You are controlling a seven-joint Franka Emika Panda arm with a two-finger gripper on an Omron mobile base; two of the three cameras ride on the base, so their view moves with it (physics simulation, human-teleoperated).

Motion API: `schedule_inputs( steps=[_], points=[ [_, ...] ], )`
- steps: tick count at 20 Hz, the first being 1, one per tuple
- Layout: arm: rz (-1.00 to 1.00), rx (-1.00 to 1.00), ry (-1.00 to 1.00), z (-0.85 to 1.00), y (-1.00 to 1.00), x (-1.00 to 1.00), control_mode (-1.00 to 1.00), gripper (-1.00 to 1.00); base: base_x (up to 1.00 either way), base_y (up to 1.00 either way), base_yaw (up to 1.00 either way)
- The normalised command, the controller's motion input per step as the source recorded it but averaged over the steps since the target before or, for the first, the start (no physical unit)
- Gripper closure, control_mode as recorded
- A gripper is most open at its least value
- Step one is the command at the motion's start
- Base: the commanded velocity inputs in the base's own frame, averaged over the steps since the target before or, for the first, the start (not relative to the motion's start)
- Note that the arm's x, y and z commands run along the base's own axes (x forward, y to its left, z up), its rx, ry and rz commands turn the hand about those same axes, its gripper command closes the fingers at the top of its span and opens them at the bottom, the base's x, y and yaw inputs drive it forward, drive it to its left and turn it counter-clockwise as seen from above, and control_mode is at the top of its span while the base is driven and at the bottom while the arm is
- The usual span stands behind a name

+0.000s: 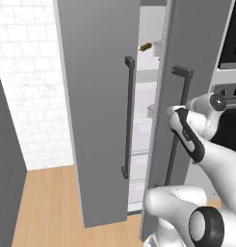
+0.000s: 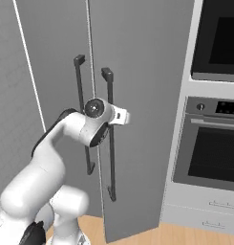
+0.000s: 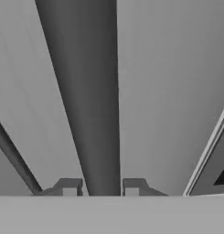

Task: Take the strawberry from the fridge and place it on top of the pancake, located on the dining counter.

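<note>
Only the right grey fridge (image 1: 98, 96) door is standing ajar, leaving a narrow slot of white shelves (image 1: 143, 120) showing at centre frame. The right door (image 1: 196, 72), its dark handle (image 3: 88, 100) sitting between the gripper (image 3: 98, 187) fingertips, is blocking the slot's right side.

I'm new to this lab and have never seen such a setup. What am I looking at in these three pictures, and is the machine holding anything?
It is a rendered kitchen with a white robot arm on a driving base. Two pictures come from cameras on the base, behind the arm to its left and right. The third comes from a camera on the hand, looking along the tool.

The tall grey cabinet is the fridge. Its right door stands ajar, showing white shelves and a small brown lump up high. To the right is a wall oven.

The hand view shows the tool's two tips either side of the right door's dark handle: it is shut on that bar, apparently to pull the door open.
</note>
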Motion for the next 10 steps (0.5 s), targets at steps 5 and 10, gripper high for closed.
schedule_inputs(
  steps=[5,10],
  points=[
    [0.0,0.06,0.0,-0.03,-0.81,-0.78,-1.0,1.0,0.0,0.0,0.0],
    [0.0,-0.04,0.14,-0.31,-0.1,-0.03,-1.0,-1.0,0.0,0.0,0.0]
  ],
)
